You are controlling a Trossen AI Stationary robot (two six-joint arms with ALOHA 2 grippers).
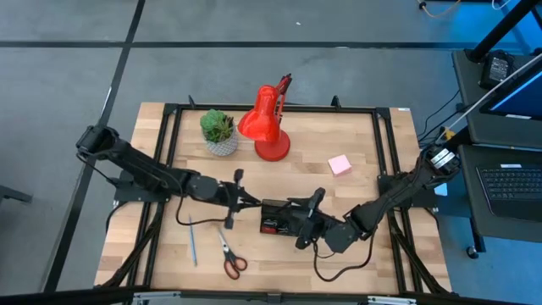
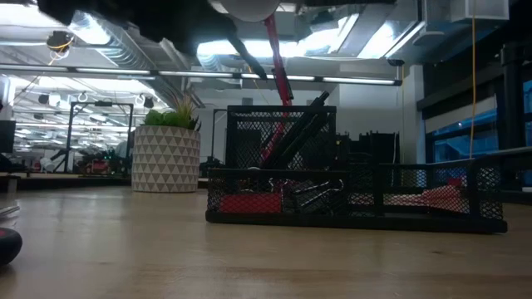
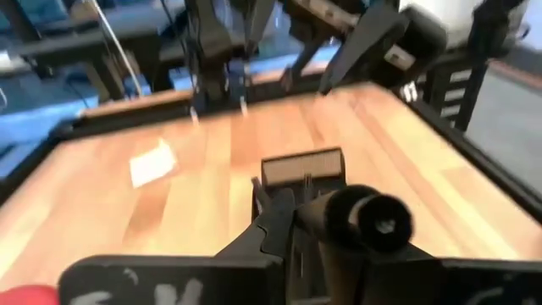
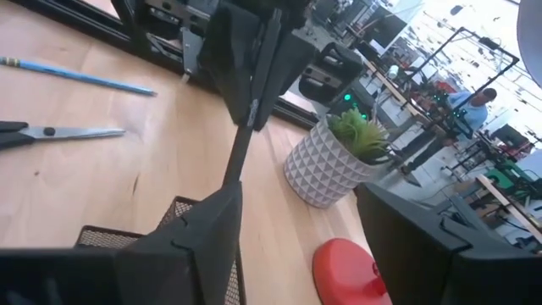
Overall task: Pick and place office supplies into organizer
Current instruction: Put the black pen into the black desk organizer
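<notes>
A: Organizer, black mesh, sits near the middle of the table, a little toward the front. Low view shows a red block and black clips in its low compartments, and dark pens leaning in the taller rear compartment.

B: Noted. Grippers?

A: Left gripper hangs just beside the organizer's left end. Its fingers are nearly pressed together on a black pen, which shows end-on between them in the left wrist view. Right gripper is over the organizer's right end; its jaws stand spread wide with nothing between them in the right wrist view.

B: Loose supplies remaining on the table?

A: Blue pen and red-handled scissors lie toward the front-left corner, scissors closer to the front edge, the two apart. Pink sticky-note pad lies toward the right edge, well apart from the organizer.

B: Other objects?

A: Red desk lamp and potted plant stand side by side near the back edge, plant on the left.
</notes>
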